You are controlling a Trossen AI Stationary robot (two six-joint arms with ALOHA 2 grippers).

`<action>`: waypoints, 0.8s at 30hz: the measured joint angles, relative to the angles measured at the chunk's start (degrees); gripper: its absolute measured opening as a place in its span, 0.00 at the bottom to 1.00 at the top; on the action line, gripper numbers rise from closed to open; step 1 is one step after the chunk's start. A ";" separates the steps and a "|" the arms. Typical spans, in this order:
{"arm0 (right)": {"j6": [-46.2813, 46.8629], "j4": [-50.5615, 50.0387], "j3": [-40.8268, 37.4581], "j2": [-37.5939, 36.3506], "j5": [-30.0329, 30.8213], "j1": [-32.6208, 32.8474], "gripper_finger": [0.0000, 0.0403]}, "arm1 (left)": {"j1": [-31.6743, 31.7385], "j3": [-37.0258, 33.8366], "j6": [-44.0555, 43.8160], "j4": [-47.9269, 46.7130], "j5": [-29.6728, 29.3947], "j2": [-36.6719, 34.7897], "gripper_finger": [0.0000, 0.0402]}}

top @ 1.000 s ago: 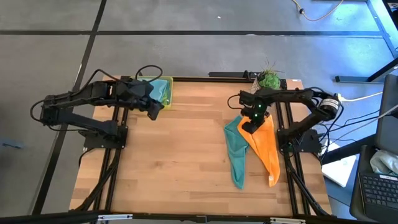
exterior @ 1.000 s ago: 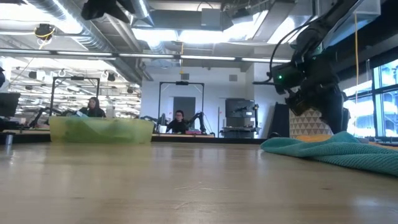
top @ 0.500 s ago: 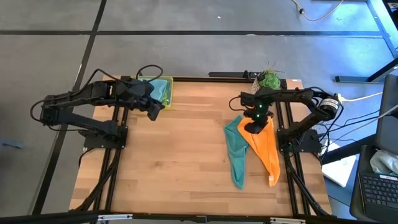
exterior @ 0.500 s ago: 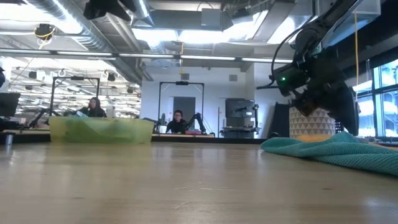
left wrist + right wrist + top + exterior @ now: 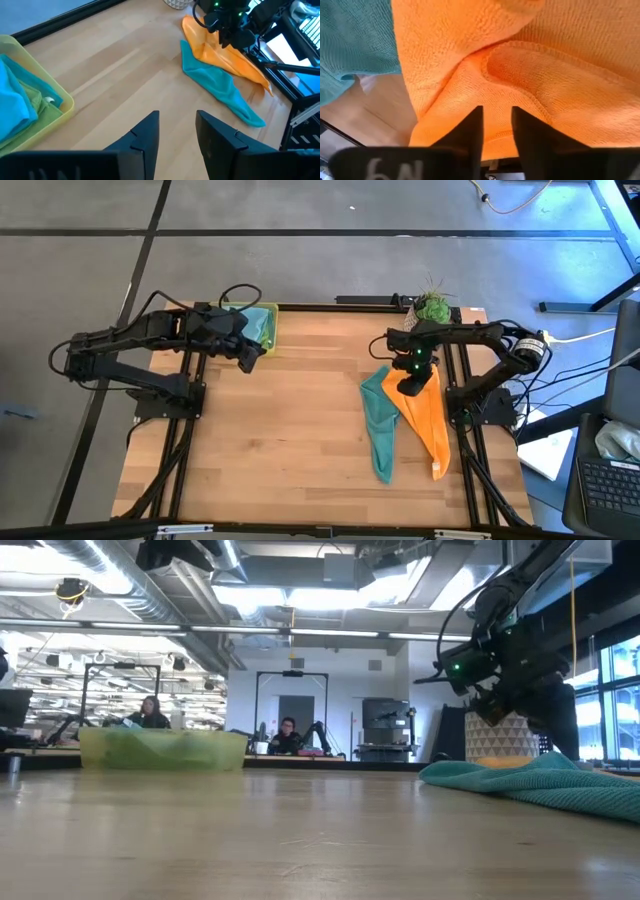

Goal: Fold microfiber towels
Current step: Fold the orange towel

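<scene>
An orange towel [image 5: 428, 425] and a teal towel [image 5: 380, 425] lie crumpled side by side on the table's right half, with their far ends overlapping. My right gripper [image 5: 408, 387] points steeply down over the orange towel's far end [image 5: 470, 40]. Its fingers stand a little apart, and orange cloth shows in the gap [image 5: 496, 112]. My left gripper [image 5: 250, 360] hangs open and empty [image 5: 177, 130] above the table's far left, beside a yellow-green tray [image 5: 268, 340]. The tray holds a light blue towel [image 5: 15, 100] and a lime green one [image 5: 40, 115]. My right gripper comes at the orange towel's far end from above, its fingertips [image 5: 476, 117] right at a raised hem fold [image 5: 520, 75]. They do not pinch the cloth. The towel lies on the table.
A potted plant [image 5: 432, 307] stands at the table's far right edge, just behind my right gripper. Bare wood lies between the tray and the two towels [image 5: 300, 420]. Cables and a laptop lie off the table to the right. People sit far off in the room.
My right gripper has swung its fingertips a little to the right over the orange towel's far end. Both towels lie as they did.
</scene>
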 joint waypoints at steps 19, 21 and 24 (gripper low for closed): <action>13.63 -1.56 -8.34 0.07 8.66 -0.01 0.53 | -2.88 -0.02 -3.19 1.15 -3.61 0.00 0.30; 13.66 -0.13 -8.52 0.04 6.78 -0.02 0.52 | -3.06 -0.02 -3.20 1.17 -4.20 0.06 0.30; 13.81 0.44 -8.61 0.04 5.92 0.00 0.49 | -3.15 -0.02 -3.15 1.18 -4.39 0.13 0.30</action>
